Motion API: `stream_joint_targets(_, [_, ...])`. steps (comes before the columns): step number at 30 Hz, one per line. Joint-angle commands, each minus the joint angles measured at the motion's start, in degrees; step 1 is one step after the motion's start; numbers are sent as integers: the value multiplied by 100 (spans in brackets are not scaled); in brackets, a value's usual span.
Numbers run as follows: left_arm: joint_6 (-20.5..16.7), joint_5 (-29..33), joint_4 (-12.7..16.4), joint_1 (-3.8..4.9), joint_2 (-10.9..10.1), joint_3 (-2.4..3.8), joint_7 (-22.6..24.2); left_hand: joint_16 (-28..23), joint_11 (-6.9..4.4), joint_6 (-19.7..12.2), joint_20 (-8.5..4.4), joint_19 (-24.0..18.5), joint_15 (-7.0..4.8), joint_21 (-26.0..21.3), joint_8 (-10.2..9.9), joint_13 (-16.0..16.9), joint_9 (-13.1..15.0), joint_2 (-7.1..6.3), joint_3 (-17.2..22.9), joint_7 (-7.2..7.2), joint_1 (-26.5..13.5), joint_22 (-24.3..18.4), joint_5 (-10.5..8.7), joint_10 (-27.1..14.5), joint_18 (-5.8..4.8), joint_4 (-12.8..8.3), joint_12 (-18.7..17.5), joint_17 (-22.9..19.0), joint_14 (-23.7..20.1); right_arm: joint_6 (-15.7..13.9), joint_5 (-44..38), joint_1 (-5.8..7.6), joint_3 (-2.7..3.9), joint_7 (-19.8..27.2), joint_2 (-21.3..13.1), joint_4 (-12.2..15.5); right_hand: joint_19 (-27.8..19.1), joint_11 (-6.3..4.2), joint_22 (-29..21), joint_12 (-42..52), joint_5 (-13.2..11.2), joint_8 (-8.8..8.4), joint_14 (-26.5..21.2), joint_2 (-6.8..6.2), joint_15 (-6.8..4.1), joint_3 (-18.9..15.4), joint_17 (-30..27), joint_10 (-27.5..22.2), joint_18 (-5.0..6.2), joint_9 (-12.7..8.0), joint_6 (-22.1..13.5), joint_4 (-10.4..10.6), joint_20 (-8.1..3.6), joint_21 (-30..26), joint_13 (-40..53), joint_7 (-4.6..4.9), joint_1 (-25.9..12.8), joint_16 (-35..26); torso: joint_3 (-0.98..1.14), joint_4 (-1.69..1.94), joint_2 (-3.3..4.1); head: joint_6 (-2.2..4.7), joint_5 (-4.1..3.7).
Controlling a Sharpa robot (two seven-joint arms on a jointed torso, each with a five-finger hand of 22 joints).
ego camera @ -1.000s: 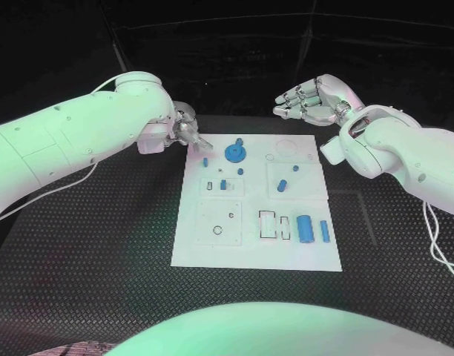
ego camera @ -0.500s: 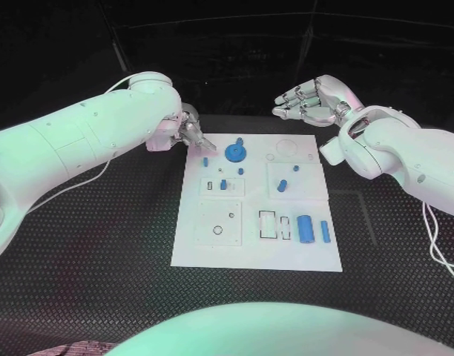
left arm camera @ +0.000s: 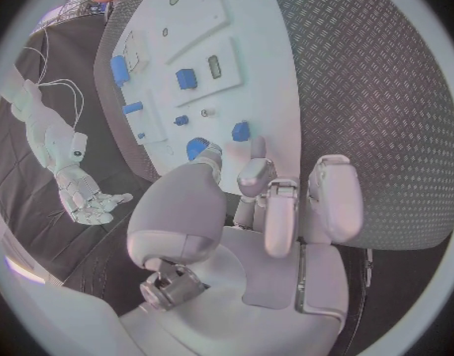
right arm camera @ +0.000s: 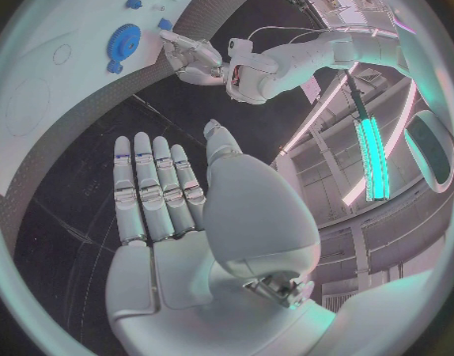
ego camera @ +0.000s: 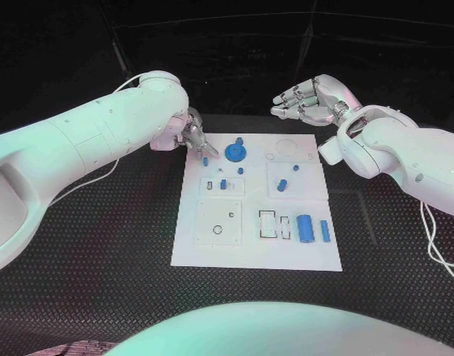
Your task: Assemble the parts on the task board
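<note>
The left robot hand hovers over the far corner of the task board, fingers curled downward and gripping nothing that I can make out. A small blue peg lies just below its fingertips, and the blue gear sits close beside them. The likely slip: reaching for the peg, the fingers nudge it sideways or knock the gear. The right robot hand waits open beyond the board's far edge, above the table, holding nothing.
</note>
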Motion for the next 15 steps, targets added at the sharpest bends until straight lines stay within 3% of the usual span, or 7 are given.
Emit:
stream_joint_targets(1, [316, 30, -60, 12, 36, 2, -17, 18, -11, 63, -3, 32, 40, 37, -27, 12, -4, 62, -46, -14, 46, 135, 16, 39, 69, -11, 26, 1510, 604, 34, 19, 9, 3, 46, 10, 5, 47, 20, -9, 35, 21, -32, -1, 12, -1, -25, -8, -14, 27, 5, 29, -3, -5, -20, -7, 54, -43, -21, 0, 13, -1, -15, 2])
stream_joint_targets(15, [321, 98, -156, -6, 88, 0, -15, 18, -44, 176, -25, 36, 14, 39, -19, 1, 16, 229, -43, -51, 278, 149, 27, 46, 68, -105, 26, 1510, 604, 42, 19, 9, 2, 50, 30, -4, 47, 20, -9, 35, 21, -32, -1, 12, -1, -25, -8, -14, 27, 5, 29, -3, -5, -20, -7, 54, -43, -21, 1, 14, -7, -28, 2])
